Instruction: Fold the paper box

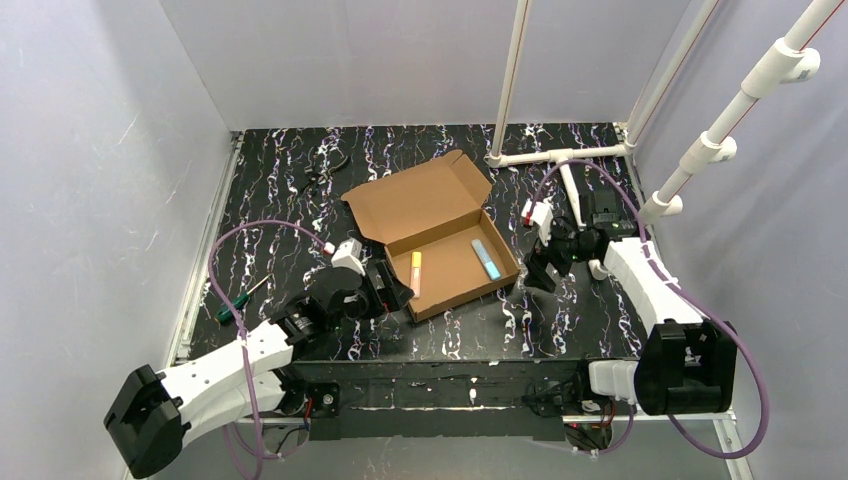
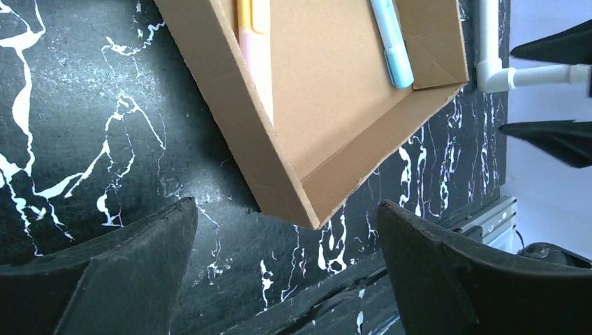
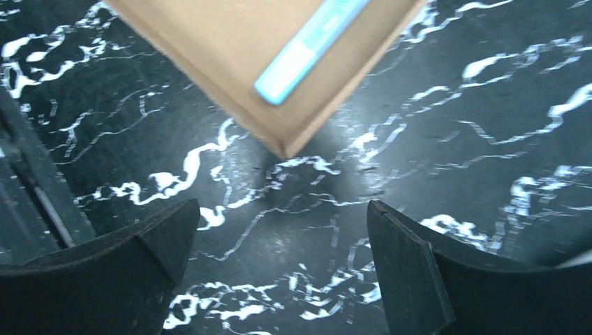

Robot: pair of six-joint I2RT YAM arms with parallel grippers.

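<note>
Black marbled worktop (image 1: 280, 190), paper box (image 1: 450, 262) mid-surface with lid open, probably a yellow marker (image 1: 416, 272) and blue marker (image 1: 486, 258) inside. Left gripper (image 1: 397, 285) and right gripper (image 1: 538, 272) flank it, jaws released, empty.

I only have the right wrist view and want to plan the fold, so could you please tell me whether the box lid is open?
Observer: Yes, the box has its lid open, folded back toward the far side.
Operator: Thanks. Is anything besides the blue pen inside?
Observer: A yellow pen lies along the left wall.
Operator: And where is the left gripper?
Observer: The left gripper is open beside the box's near left corner, not touching it.
</note>
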